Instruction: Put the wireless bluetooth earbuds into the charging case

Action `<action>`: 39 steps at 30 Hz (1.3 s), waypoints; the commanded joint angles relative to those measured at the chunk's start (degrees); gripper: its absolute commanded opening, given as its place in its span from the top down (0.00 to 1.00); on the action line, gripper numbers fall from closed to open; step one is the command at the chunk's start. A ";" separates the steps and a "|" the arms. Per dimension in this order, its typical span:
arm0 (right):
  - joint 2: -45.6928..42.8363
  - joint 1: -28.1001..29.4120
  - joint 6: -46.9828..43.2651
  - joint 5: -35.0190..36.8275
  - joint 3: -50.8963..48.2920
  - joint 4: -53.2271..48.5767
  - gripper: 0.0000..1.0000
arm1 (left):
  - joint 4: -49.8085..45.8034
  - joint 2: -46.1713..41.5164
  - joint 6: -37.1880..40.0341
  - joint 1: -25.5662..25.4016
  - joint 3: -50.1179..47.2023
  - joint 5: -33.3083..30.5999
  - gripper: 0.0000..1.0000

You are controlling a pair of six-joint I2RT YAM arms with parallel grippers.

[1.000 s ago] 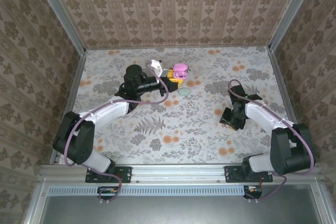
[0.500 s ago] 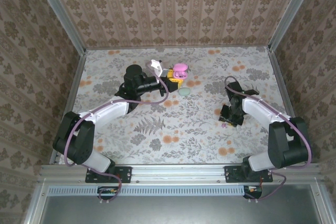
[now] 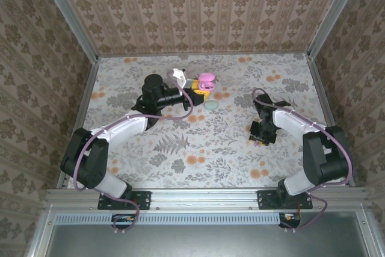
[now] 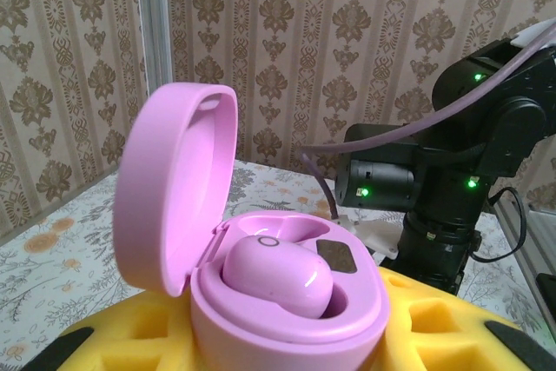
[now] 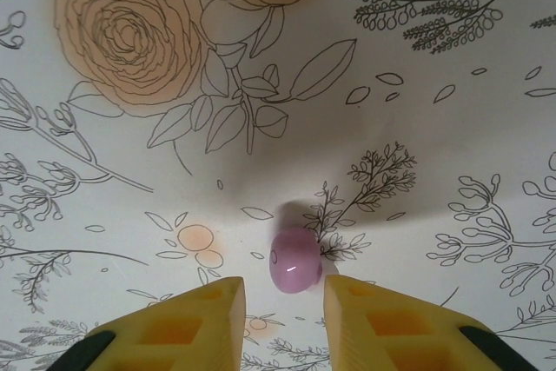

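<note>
Your left gripper [image 3: 198, 88] is clamped on the open pink charging case [image 4: 287, 310], lid up, seated earbud [image 4: 276, 275] inside, probably to present the free socket. Your right gripper [image 5: 282, 288], fingers apart, frames the loose earbud [image 5: 295, 269] lying on the floral table [image 5: 417, 171], apparently ready to pinch it.

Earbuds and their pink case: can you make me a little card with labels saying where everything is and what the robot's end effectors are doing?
case: pink, lid open, gripped by the left end effector
seated earbud: pink, in the case
loose earbud: pink, on the table, just ahead of the right end effector
right end effector: open, pointed at the loose earbud
left to do: put the loose earbud in the case
</note>
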 commanded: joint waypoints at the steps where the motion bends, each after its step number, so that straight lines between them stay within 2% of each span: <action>1: 1.34 0.49 -0.42 2.15 1.40 -1.53 0.68 | 0.21 -1.68 0.35 -0.07 0.15 0.06 0.70; 39: 6.64 1.81 -2.46 3.83 2.60 -1.68 0.75 | -0.45 -1.44 -0.04 0.12 0.65 -0.29 0.70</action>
